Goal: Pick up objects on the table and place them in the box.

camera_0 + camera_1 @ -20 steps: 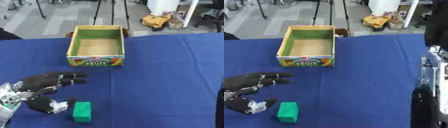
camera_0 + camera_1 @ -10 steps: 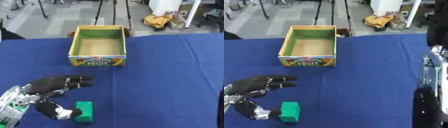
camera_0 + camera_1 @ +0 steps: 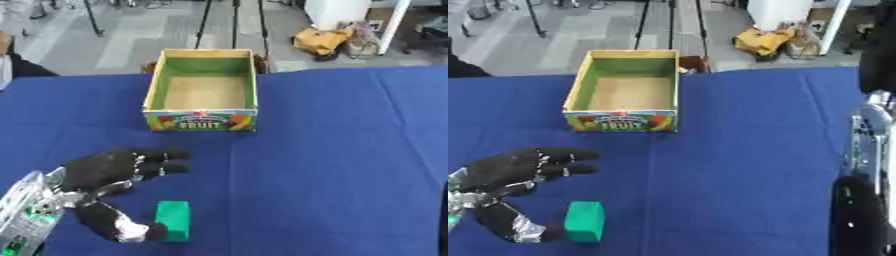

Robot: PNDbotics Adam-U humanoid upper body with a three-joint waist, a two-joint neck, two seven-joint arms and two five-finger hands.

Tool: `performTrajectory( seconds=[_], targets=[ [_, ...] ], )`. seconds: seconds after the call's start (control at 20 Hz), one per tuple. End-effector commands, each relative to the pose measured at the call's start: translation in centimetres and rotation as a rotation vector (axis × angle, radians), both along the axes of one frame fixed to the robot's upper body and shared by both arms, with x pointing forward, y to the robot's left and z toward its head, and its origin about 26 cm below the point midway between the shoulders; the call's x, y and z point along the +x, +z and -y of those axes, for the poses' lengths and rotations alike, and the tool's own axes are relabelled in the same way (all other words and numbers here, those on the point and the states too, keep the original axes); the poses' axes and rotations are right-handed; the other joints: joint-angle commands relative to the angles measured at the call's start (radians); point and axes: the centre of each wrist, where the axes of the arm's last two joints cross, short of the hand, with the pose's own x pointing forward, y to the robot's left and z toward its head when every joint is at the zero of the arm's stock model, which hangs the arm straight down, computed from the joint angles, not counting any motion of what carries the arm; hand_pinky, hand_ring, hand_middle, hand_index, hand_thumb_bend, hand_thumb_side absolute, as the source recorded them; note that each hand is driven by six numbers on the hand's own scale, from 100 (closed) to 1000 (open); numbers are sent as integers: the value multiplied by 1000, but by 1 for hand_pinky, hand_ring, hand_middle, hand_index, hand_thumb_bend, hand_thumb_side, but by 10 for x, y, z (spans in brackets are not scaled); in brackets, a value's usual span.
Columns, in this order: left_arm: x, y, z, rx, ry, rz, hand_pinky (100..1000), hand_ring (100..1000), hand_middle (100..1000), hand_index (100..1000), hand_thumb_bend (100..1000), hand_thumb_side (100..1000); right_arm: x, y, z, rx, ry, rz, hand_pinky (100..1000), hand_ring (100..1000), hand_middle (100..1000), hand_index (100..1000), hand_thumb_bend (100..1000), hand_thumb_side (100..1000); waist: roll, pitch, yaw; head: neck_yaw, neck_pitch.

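The open left hand (image 3: 109,172) brackets the green block (image 3: 173,220), thumb touching its near-left side, fingers spread above; long axis points to the right.

The box (image 3: 203,90), an open cardboard carton near the far edge of the table (image 3: 350,150), carries the one legible word: "FRUIT", in light capitals on the printed front panel facing the camera, flanked by coloured fruit pictures. A smaller line above it cannot be read.
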Motion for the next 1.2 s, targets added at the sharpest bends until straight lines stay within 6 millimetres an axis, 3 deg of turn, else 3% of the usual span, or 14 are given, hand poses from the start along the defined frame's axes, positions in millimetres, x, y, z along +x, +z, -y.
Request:
performTrajectory(
  seconds=[0.05,0.65,1.2],
  targets=[
    [3,0,-4,395,-210,33,877,1000,1000,1000,506,1000,-6,9,3,-12,-10,35,766,836,585,833,100,856,1,-20,2,6,2],
    [14,-34,6,503,-188,-3,872,991,1000,1000,483,1000,-6,9,3,-10,-10,38,766,837,584,832,100,852,0,-17,-1,16,1],
    [20,-52,6,547,-156,2,859,923,860,1000,430,1000,-6,10,3,-8,-8,42,766,836,581,831,100,849,-5,-13,-6,24,-6]
  ],
)
